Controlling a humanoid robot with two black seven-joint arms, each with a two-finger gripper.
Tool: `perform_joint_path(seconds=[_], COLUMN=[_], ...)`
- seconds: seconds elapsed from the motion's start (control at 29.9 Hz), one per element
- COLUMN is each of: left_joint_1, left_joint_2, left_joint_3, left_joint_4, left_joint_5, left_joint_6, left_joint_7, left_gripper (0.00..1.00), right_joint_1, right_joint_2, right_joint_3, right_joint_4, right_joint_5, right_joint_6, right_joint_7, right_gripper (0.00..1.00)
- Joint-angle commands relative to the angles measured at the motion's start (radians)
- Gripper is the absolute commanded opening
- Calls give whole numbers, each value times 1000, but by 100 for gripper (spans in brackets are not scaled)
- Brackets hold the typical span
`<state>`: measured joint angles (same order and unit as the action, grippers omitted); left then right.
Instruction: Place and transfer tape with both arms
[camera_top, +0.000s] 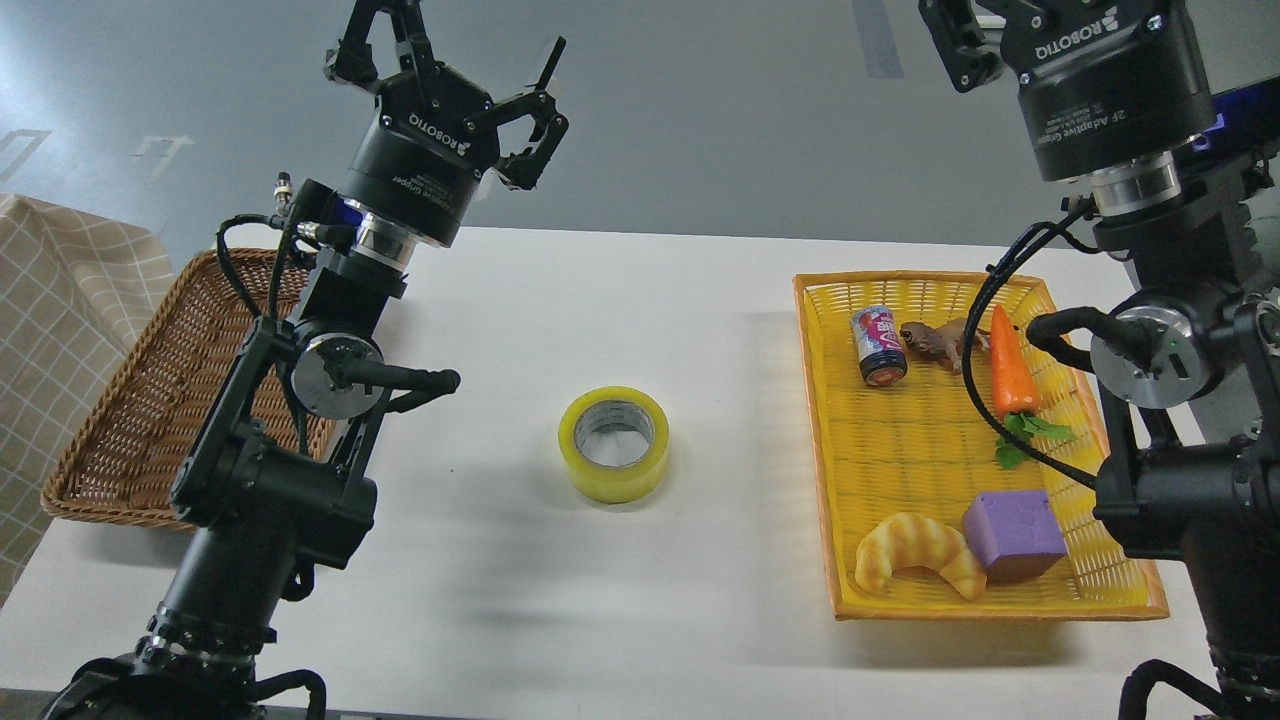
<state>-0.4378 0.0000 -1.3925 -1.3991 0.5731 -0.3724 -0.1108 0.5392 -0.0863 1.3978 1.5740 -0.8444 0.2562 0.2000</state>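
Right now the tape (614, 443) is lying flat on the white table (640, 320), core opening facing up, roughly midway between the two baskets and touching nothing else. Both arms are hanging raised above the table, well apart from the roll. The left gripper (470, 75) is sitting high at the far left with its fingers spread wide and nothing between them. The right gripper (975, 35) is reaching up past the top edge of the view, so its fingers are mostly cut off but they are spread wide. Behind and beneath the left arm, a brown wicker basket (130, 420) is resting at the table's left edge, beside a checked cloth (70, 300). On the right, a yellow tray (900, 450) is holding several things: a drink can (878, 345) lying on its side, a small brown toy animal (935, 342) just beside it, a carrot (1012, 375) with green leaves, a croissant (918, 555), and a purple block (1014, 534) touching the croissant.
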Motion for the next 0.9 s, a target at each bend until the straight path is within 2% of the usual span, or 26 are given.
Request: perform_joint_path(seconds=[0.0, 0.17, 0.27, 0.3, 0.37, 0.43, 0.5, 0.57, 0.7, 0.8, 0.87], left_joint_1=[5, -4, -44, -44, -42, -39, -39, -39, -58, -58, -58], left_joint_2=[0, 110, 143, 144, 132, 123, 150, 164, 210, 212, 216], left_joint_3=[-7, 44, 59, 59, 61, 102, 206, 256, 447, 507, 552], left_joint_4=[-3, -43, -41, -43, -53, -70, -80, -80, -58, 17, 66], left_joint_5=[-6, 137, 443, 570, 683, 818, 960, 1020, 1259, 1431, 1519], left_joint_6=[7, -5, 6, 7, 9, 13, 76, 108, 177, 248, 260], left_joint_7=[11, 0, -7, -23, -39, -35, 0, 11, 10, 10, 8], left_gripper=[98, 98, 98, 98, 98, 98, 98, 98, 98, 98, 98], right_joint_1=[-11, -24, -27, -28, -30, -30, -28, -28, -28, -28, -30], right_joint_2=[-1, -12, -12, -12, -10, -9, -10, -10, -19, -27, -30], right_joint_3=[-12, -20, -20, -20, -20, -20, -17, -17, -10, -10, -10], right_joint_4=[1, 8, 11, 12, 12, 17, 23, 29, 38, 38, 38], right_joint_5=[-1, -2, -2, -2, -2, -2, -2, -2, -2, -2, -2], right_joint_6=[0, 0, -2, -2, -2, -2, -3, -5, -5, -5, -5], right_joint_7=[-2, -8, -16, -16, -16, -16, -17, -16, -17, -17, -17], right_gripper=[100, 100, 100, 100, 100, 100, 100, 100, 100, 100, 100])
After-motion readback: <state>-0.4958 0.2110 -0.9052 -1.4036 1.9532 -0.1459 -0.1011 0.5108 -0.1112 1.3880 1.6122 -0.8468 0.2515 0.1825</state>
